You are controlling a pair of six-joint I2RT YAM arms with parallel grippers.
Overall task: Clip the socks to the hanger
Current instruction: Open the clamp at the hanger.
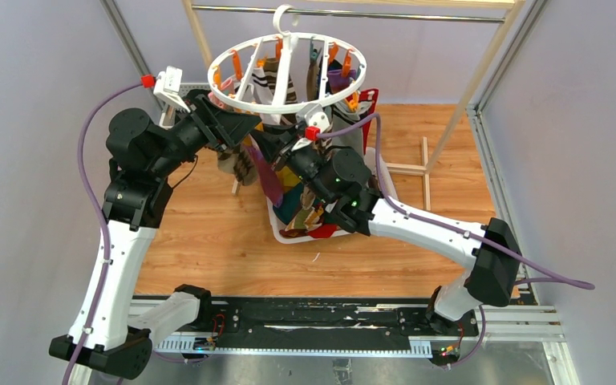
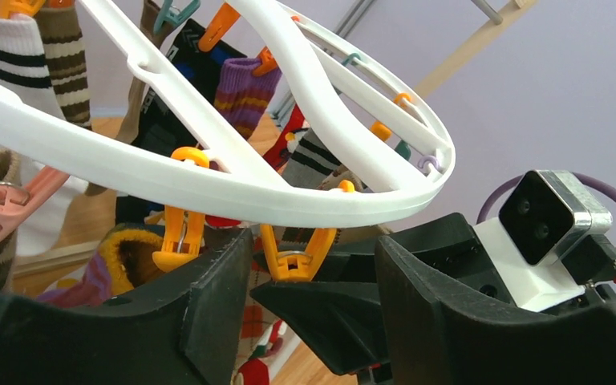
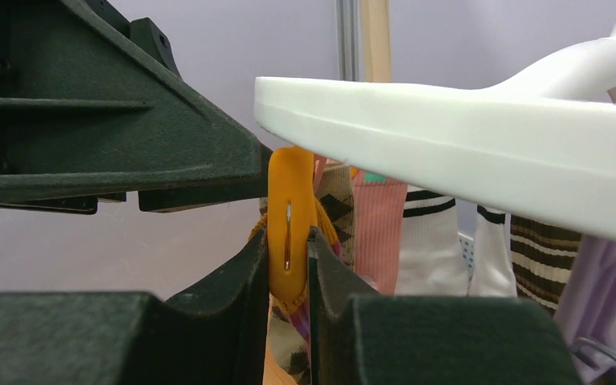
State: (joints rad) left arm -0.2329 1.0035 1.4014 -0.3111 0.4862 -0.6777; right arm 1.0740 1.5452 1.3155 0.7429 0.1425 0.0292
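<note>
The right fingers (image 3: 233,321) are closed on an orange clip (image 3: 289,216), 1 pad on each flat side, squeezing it. The clip hangs upright just under the near rim of the hanger (image 3: 465,136), so its long axis runs up and down. The hanger hangs above the basket (image 1: 277,231) on the wooden counter (image 1: 200,241), with several socks (image 2: 245,92) already clipped round it.

The left fingers (image 2: 212,313) stand apart, 1 on each side of that clip and of the right arm's finger tip. No fabric shows across the gap, so they carry nothing. A brown argyle sock (image 1: 241,166) dangles just below them in the top view, and argyle cloth shows directly behind the clip from the right wrist.

My reading is that the pinched clip is being held ready for another sock. The clip lies straight ahead of the left fingers and slightly above, and the left arm is the nearer one to the argyle sock. A new sock's cuff has to travel up along the clip's vertical axis while the right fingers hold the squeeze.
</note>
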